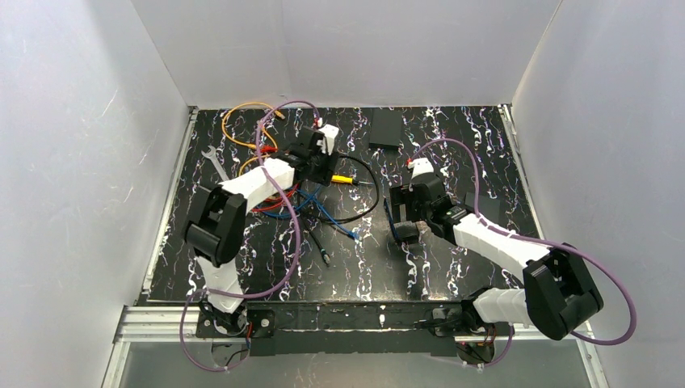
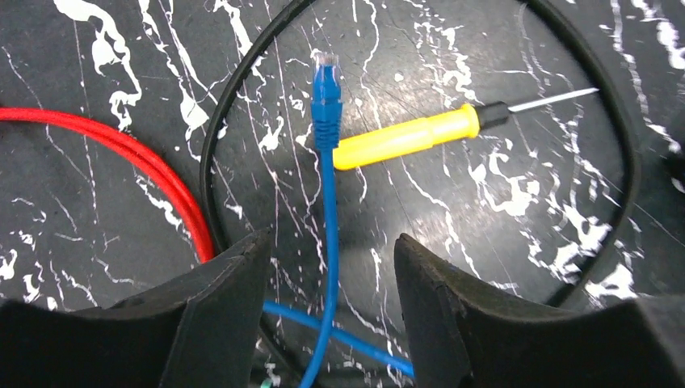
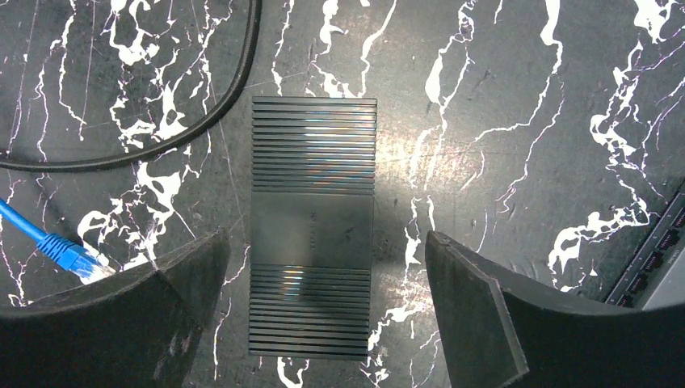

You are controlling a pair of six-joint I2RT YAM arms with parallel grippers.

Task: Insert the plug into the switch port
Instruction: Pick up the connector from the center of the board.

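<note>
Overhead; both wrists close above table (image 1: 363, 275)

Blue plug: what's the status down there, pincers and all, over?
Left pincer open, astride the blue cable; blue plug ahead, not plugged in. Right pincer open, facing a ribbed black box. Yellow screwdriver lies against the cable.

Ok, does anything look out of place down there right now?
The blue cable lies over the butt of a yellow screwdriver, a stray tool in the work area; the plug itself looks intact.
</note>
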